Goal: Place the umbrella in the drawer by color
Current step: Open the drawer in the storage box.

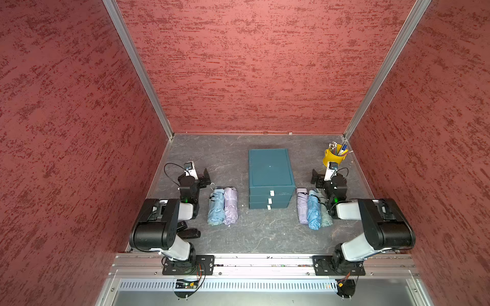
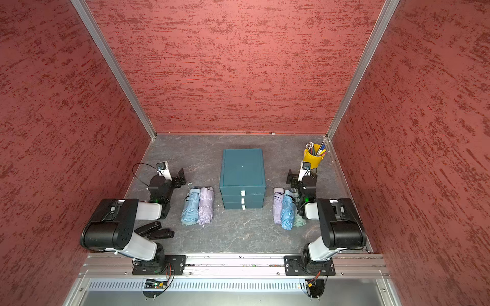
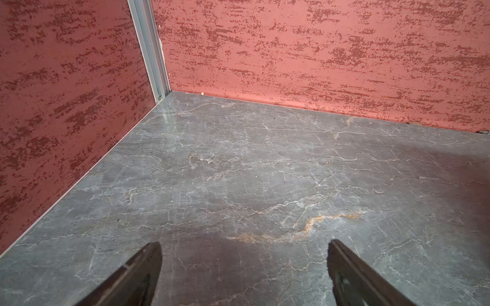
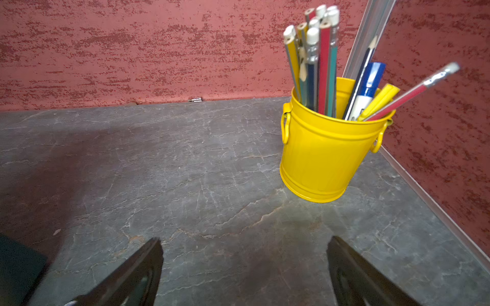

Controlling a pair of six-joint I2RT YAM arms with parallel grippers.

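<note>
Five umbrellas lie unsorted, so I judge that nothing is done yet. A pair [image 1: 222, 206] lies left of the drawers [image 1: 270, 197] in both top views, a trio [image 1: 313, 209] right of them, and all three drawers look shut. My left tool [image 3: 244, 246] and right tool [image 4: 244, 243] stand wide open and hold nothing. The worktop [image 1: 265, 235] is grey and veined, with red walls [image 1: 265, 66] around it and a pencil bucket [image 1: 332, 159] at its upper right corner.

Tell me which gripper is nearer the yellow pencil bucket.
Right. The right gripper sits open just short of the yellow bucket; the left gripper is across the drawer unit.
</note>
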